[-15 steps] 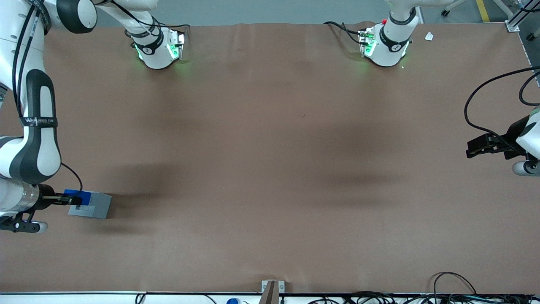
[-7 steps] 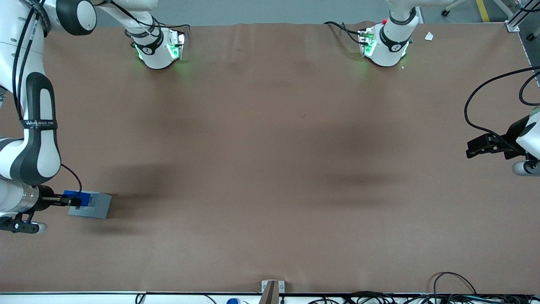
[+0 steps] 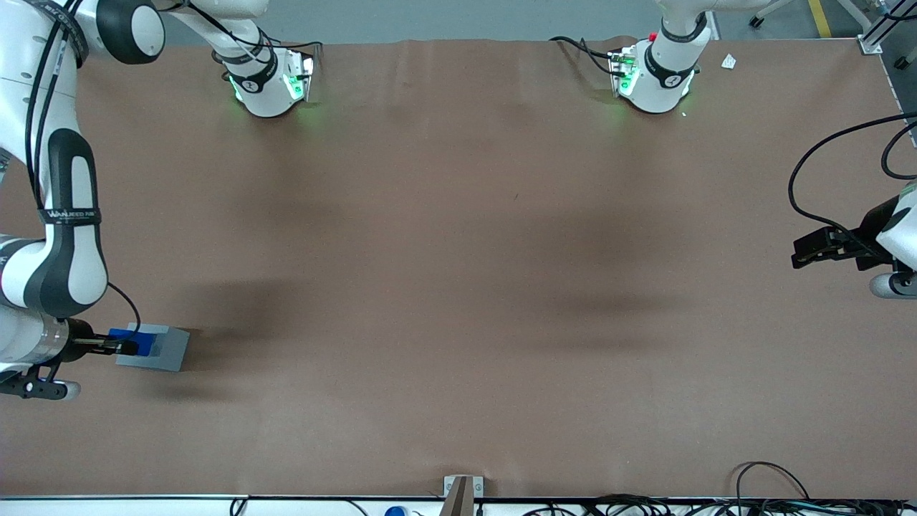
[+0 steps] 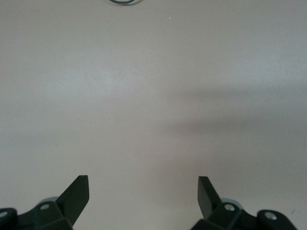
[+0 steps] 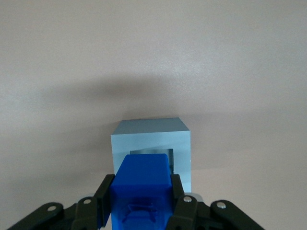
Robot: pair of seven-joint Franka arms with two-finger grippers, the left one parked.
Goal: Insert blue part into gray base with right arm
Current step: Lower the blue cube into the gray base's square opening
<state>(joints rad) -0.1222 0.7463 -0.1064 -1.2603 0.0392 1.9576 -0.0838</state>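
Observation:
The gray base point(image 3: 163, 348) stands on the brown table near the working arm's end, close to the front camera. The blue part point(image 3: 142, 340) sits over its top, its lower end at the square recess. My right gripper point(image 3: 126, 347) is shut on the blue part, pointing almost straight down from the arm's wrist. In the right wrist view the blue part point(image 5: 143, 187) is clamped between the two black fingers point(image 5: 103, 196), and the gray base point(image 5: 152, 141) shows just past it with a sliver of the recess visible at the part's tip.
The brown table mat point(image 3: 458, 287) spreads wide toward the parked arm's end. Two arm bases point(image 3: 269, 82) with green lights stand farthest from the front camera. Cables point(image 3: 774, 494) lie along the table's near edge.
The gripper with the blue part has sunk lower onto the gray base; the part now covers more of the top face and sits lower against it.

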